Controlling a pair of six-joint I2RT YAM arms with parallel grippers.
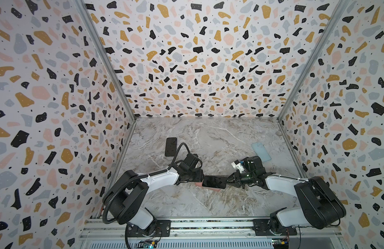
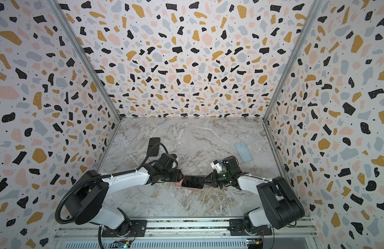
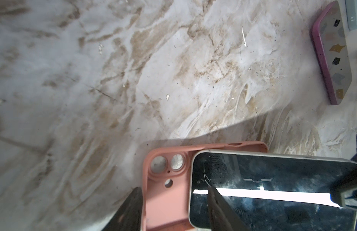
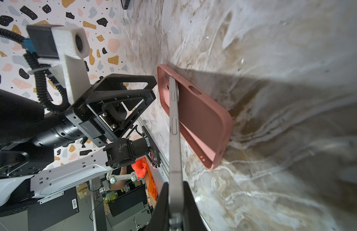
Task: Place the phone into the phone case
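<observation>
The phone (image 1: pixel 213 182) (image 2: pixel 192 182) has a dark screen and a silver rim. It hangs tilted over the pink phone case (image 3: pixel 165 200) (image 4: pixel 201 120), which lies open side up on the marble table. My right gripper (image 1: pixel 227 182) (image 4: pixel 175 188) is shut on the phone's end. The phone's far end (image 4: pixel 172 84) dips into the case's camera end. My left gripper (image 1: pixel 203 179) (image 3: pixel 175 210) is open at that end. One of its fingers (image 3: pixel 131 210) stands outside the case's wall and the other finger (image 3: pixel 219 208) stands over the phone's screen (image 3: pixel 273 190).
A black phone-shaped slab (image 1: pixel 170 146) (image 2: pixel 154 146) lies at the back left. A light blue case (image 1: pixel 261 152) (image 2: pixel 243 152) lies at the back right. A purple-rimmed phone (image 3: pixel 326 52) with a reflecting face shows in the left wrist view. Patterned walls enclose the table.
</observation>
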